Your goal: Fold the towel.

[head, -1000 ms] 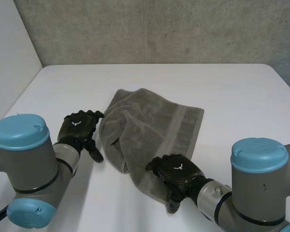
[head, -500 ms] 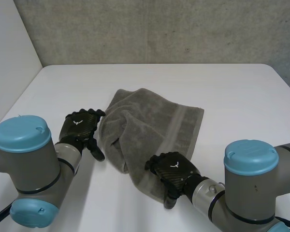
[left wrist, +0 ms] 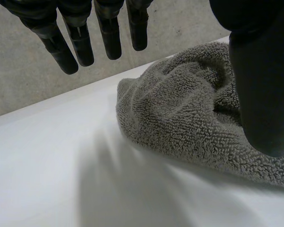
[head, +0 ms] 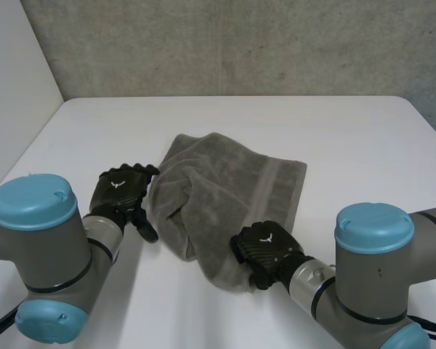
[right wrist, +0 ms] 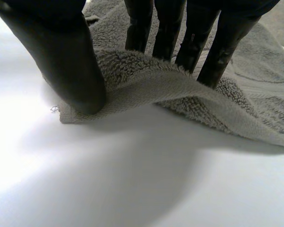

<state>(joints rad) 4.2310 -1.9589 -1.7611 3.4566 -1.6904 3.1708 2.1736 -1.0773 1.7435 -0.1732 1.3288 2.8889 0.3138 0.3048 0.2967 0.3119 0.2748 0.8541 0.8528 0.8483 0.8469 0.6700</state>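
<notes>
Since a second ago the right robot hand [head: 265, 251] has pulled back from the near edge of the worktop [head: 334, 138]. The near corner of the grey towel [head: 225, 182] has come with it, so the cloth now ends farther from that edge. This robot hand is clamped on that corner. In the right wrist view its thumb [right wrist: 61, 61] bears on the outer side of the hem and its fingers [right wrist: 163, 28] stand behind it, with the edge raised in a low arch between them.

The left robot hand [head: 122, 190] has kept its place at the towel's left edge. It is released: in the left wrist view its fingers [left wrist: 80, 45] hang straight and spread above bare worktop, with the bunched cloth just beside them. Whether its thumb touches the towel cannot be told.

The towel lies rumpled around the middle of the worktop, somewhat toward the near edge. A raised ridge runs down its left part and a woven band runs along its right side.
</notes>
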